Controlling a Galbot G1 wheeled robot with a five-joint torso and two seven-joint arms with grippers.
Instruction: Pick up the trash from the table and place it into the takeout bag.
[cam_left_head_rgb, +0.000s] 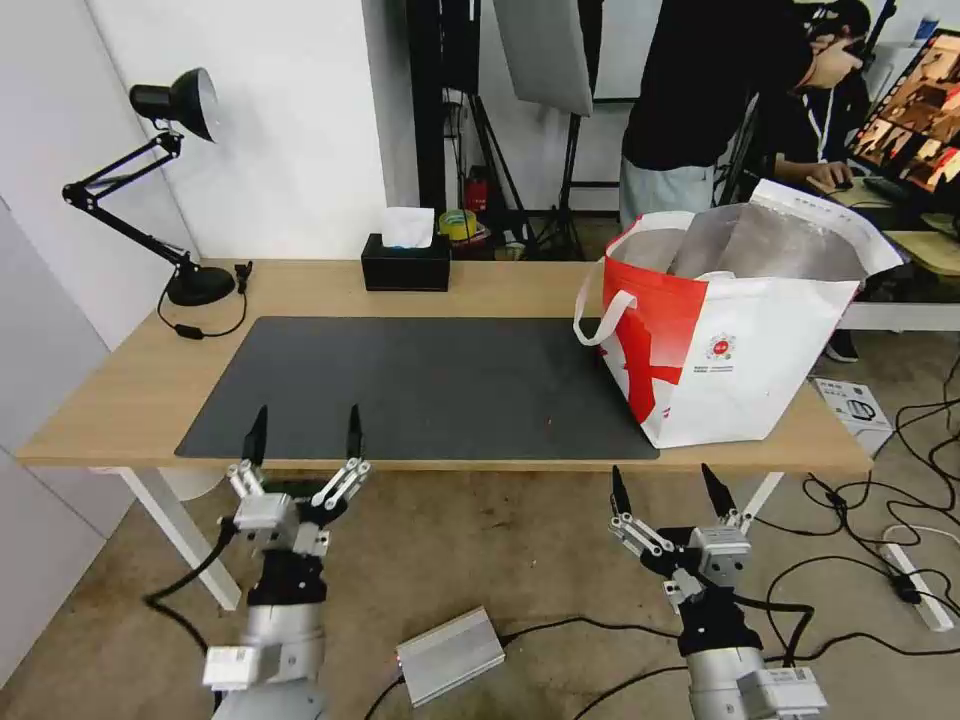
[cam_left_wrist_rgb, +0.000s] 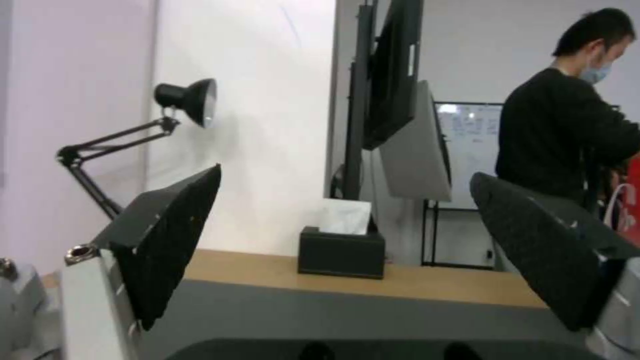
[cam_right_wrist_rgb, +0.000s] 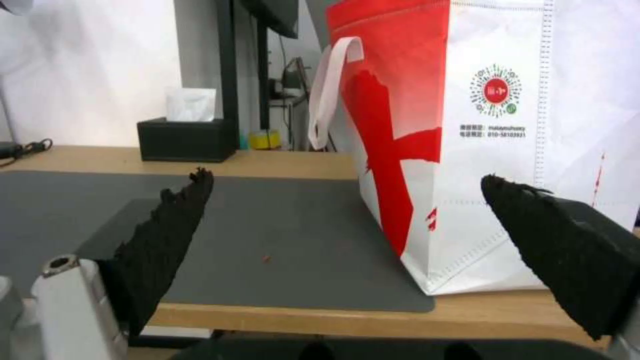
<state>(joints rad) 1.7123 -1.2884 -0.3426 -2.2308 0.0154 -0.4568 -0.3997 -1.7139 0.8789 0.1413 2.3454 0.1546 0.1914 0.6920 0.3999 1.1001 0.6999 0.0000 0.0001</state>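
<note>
On the table (cam_left_head_rgb: 130, 390): you see the takeout bag (cam_left_head_rgb: 730, 350) at the right, upright.
Left gripper (cam_left_head_rgb: 303, 428): near edge, fingers wide, empty.
Right gripper (cam_left_head_rgb: 667, 488): below bag, fingers wide, empty.

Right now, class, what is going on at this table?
Nothing is being handled. Both grippers hang open at the near edge of the table, the left gripper by the mat, the right gripper below the bag. The bag stands open on the table's right end. A tissue box and lamp sit at the back; a red crumb lies on the mat.
</note>
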